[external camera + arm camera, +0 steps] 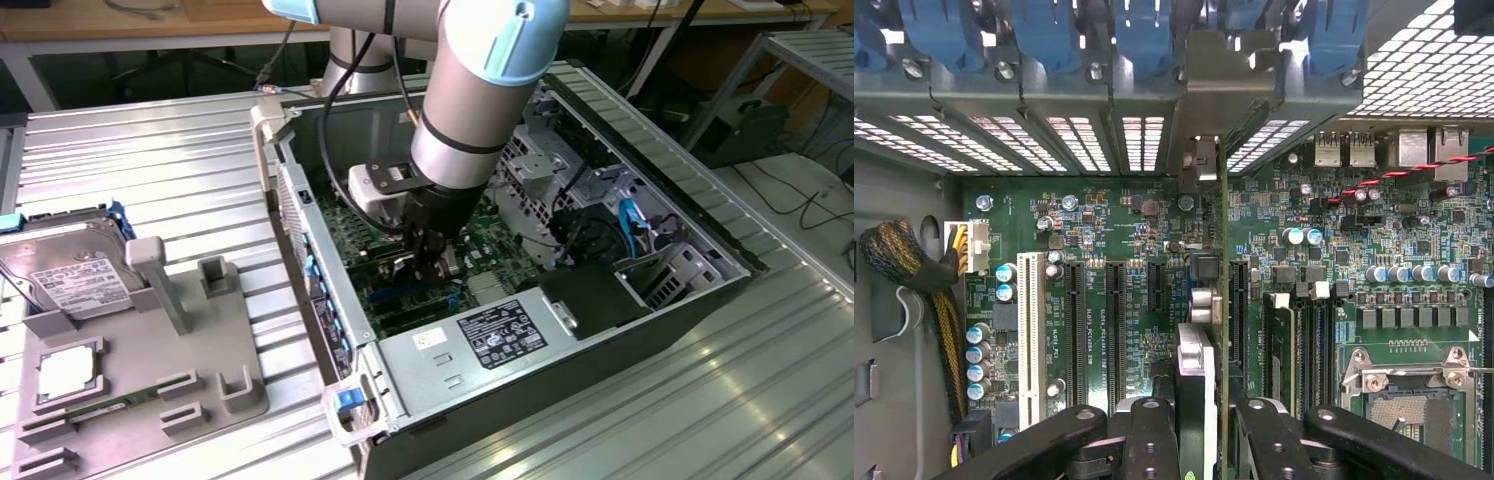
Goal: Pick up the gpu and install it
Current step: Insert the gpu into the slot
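The gpu (1194,370) shows edge-on in the wrist view, standing upright over the green motherboard (1104,230) beside a long black expansion slot (1238,310). Its metal end bracket (1212,90) sits against the rear slot openings of the case. My gripper (1206,412) is shut on the card, one black finger (1152,440) on each side. In the exterior view the gripper (434,262) is deep inside the open computer case (641,140), with the gpu (445,266) just above the board. Whether the card is seated in the slot I cannot tell.
Several empty black slots (1116,330) and a white one lie beside the card. A power supply (494,335) fills the case's near end, with cables (587,235) on the exterior view's right. Outside, a grey fixture (160,370) holds a silver hard drive (74,280).
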Controlling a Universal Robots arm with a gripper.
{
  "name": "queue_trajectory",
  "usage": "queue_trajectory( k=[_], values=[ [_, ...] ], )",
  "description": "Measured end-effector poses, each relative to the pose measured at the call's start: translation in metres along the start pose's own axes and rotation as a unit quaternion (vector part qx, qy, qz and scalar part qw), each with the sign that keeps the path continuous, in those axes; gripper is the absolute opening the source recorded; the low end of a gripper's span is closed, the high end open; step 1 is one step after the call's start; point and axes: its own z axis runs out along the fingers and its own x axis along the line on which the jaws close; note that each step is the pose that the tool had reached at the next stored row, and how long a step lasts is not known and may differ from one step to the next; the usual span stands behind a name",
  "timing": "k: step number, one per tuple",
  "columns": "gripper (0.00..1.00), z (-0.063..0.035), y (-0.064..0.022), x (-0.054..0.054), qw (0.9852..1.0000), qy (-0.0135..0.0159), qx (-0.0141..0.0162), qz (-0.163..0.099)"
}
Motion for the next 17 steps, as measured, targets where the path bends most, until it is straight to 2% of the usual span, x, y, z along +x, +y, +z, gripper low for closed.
queue_trajectory(
  k=[17],
  values=[
    [0.28,0.0037,-0.0003,0.0003,1.0,0.0,0.0,0.0]
  ],
)
